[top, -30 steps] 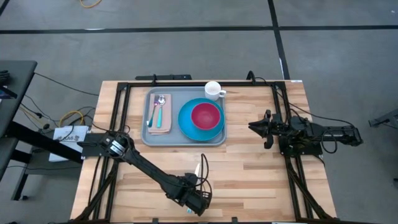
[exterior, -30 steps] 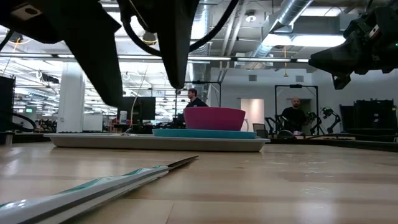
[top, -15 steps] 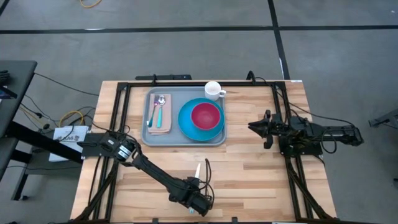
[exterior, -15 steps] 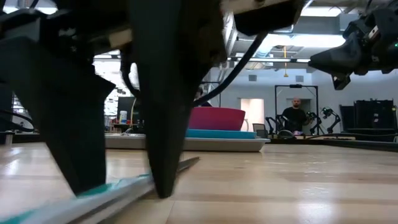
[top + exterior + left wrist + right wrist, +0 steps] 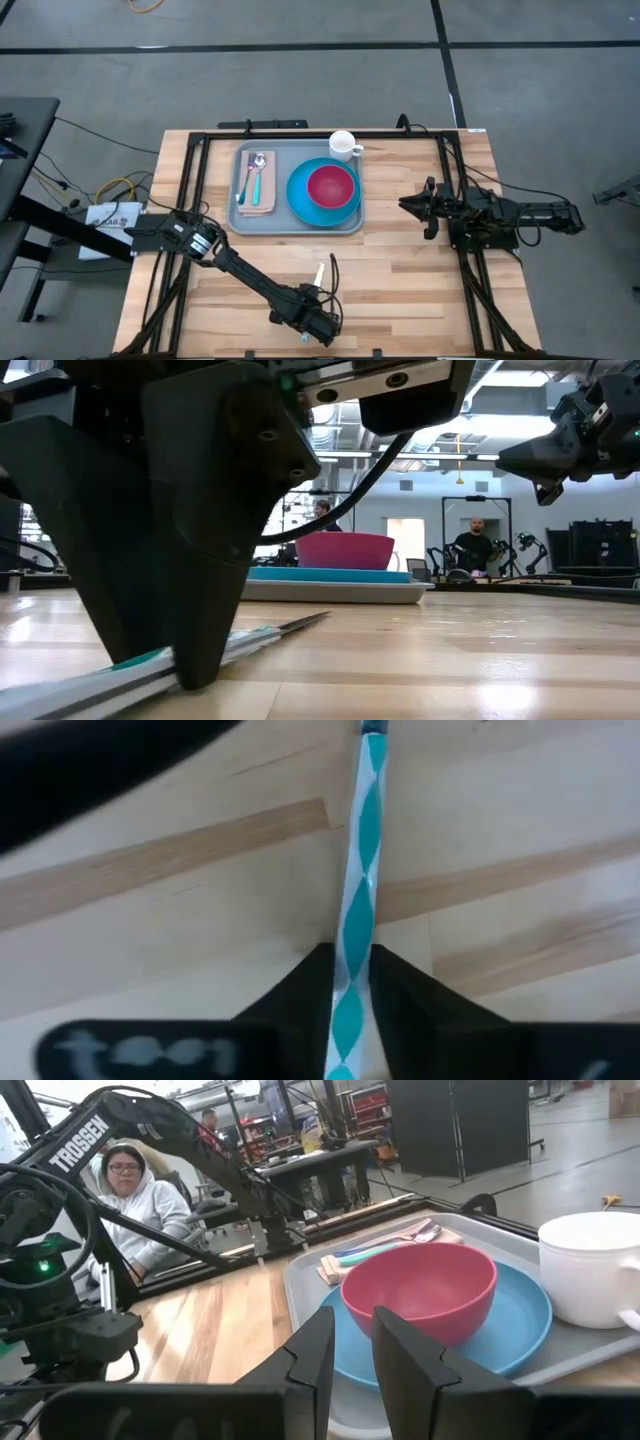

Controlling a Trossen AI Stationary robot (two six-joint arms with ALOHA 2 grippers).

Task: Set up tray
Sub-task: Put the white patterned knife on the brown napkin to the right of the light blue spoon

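A knife [image 5: 320, 271] with a teal-and-white striped handle lies flat on the wooden table near its near edge, blade pointing toward the far edge. My left gripper [image 5: 318, 292] stands over it and is shut on the handle; it also shows in the left wrist view [image 5: 350, 965]. The light-grey tray [image 5: 245, 222] lies farther back with a blue plate [image 5: 300, 205], a pink bowl [image 5: 331, 186] and a tan napkin [image 5: 258, 203] bearing a spoon and a fork. My right gripper [image 5: 405, 204] waits open and empty, right of the tray and above the table. My left gripper pinches the knife's striped handle [image 5: 360, 920] between its two fingers [image 5: 200, 650]. The fingers come from above, pointing down, one on each long side of the handle. The knife lies flat on the table, blade [image 5: 295, 623] toward the tray.
A white mug [image 5: 343, 145] stands at the tray's far right corner. Black frame rails [image 5: 195, 190] run along the table's left, right and far sides. Bare wood lies between the knife and the tray. People show in the room beyond the table.
My left gripper has come down from above the knife onto its handle, fingers first open on either side, and has then shut on it. The knife has stayed on the table.
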